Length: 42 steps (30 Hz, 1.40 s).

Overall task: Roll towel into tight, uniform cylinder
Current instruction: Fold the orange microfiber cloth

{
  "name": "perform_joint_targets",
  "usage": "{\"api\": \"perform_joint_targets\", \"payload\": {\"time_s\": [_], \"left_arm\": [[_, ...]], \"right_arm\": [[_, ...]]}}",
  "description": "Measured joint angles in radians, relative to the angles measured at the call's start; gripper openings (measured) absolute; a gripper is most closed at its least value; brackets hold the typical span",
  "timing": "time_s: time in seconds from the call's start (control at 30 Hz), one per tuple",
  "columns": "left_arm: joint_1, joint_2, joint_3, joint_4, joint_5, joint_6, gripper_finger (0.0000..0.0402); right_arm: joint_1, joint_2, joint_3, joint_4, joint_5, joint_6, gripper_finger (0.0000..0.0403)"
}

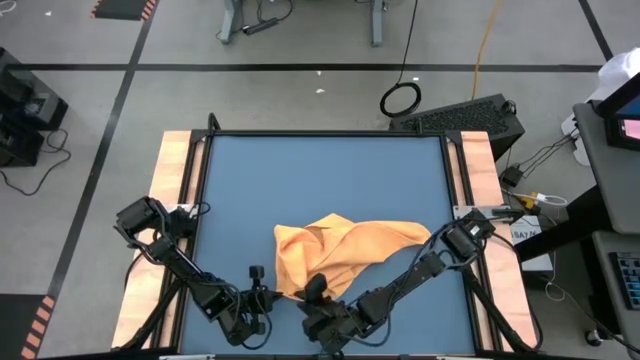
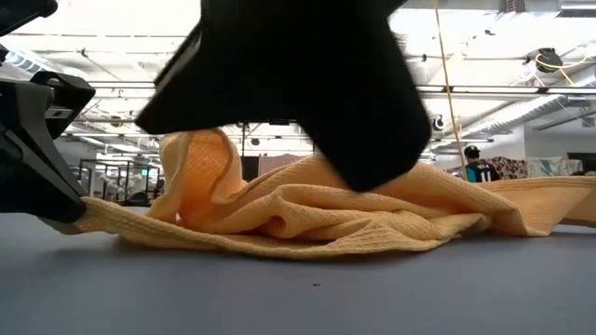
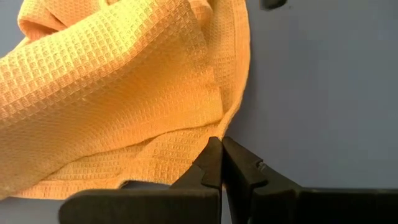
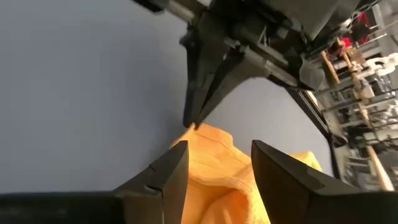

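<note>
The orange-yellow towel point(image 1: 345, 252) lies crumpled near the middle of the blue table point(image 1: 320, 180), with folds standing up point(image 2: 200, 167). My left gripper point(image 3: 219, 148) is shut at the towel's near-left corner and also shows in the high view point(image 1: 268, 292). My right gripper point(image 4: 217, 163) is open just right of it, near the table's front edge point(image 1: 318, 292). Its fingers are at the towel's near edge; I cannot tell whether they touch it. My left gripper has its shut fingertips on the towel's hem at the near-left corner point(image 3: 202, 140), coming slanting down from the near left. The corner lies low on the table point(image 2: 93, 216). Whether the cloth is pinched between the tips or pressed under them, I cannot tell.
Wooden side rails point(image 1: 172, 170) border the table left and right. Bare blue surface lies beyond the towel toward the far edge. Both arms crowd the near edge.
</note>
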Motion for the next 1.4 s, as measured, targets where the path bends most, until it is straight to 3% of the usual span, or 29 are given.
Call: {"api": "perform_joint_targets", "payload": {"time_s": [0.17, 0.43, 0.67, 0.93, 1.17, 1.4], "left_arm": [[0.000, 0.000, 0.000, 0.001, 0.000, 0.000, 0.0006], [0.001, 0.000, 0.000, 0.001, -0.001, -0.001, 0.0006], [0.002, 0.000, 0.000, 0.000, -0.002, -0.001, 0.0006], [0.002, 0.000, 0.000, 0.000, -0.004, -0.002, 0.0006], [0.002, 0.000, 0.000, 0.000, -0.006, -0.002, 0.0006], [0.002, 0.000, 0.000, 0.001, -0.041, -0.002, 0.0006]], "right_arm": [[-0.019, 0.047, 0.045, -0.114, -0.008, -0.048, 0.0149], [-0.028, 0.086, 0.065, -0.131, 0.007, -0.310, 0.0146], [-0.035, 0.091, 0.064, -0.148, 0.048, -0.417, 0.0146], [-0.075, 0.090, 0.064, -0.178, -0.005, -0.379, 0.0118], [-0.088, 0.090, 0.061, -0.195, 0.002, -0.210, 0.0012], [-0.091, 0.084, 0.096, -0.243, 0.010, -0.021, 0.0002]]}}
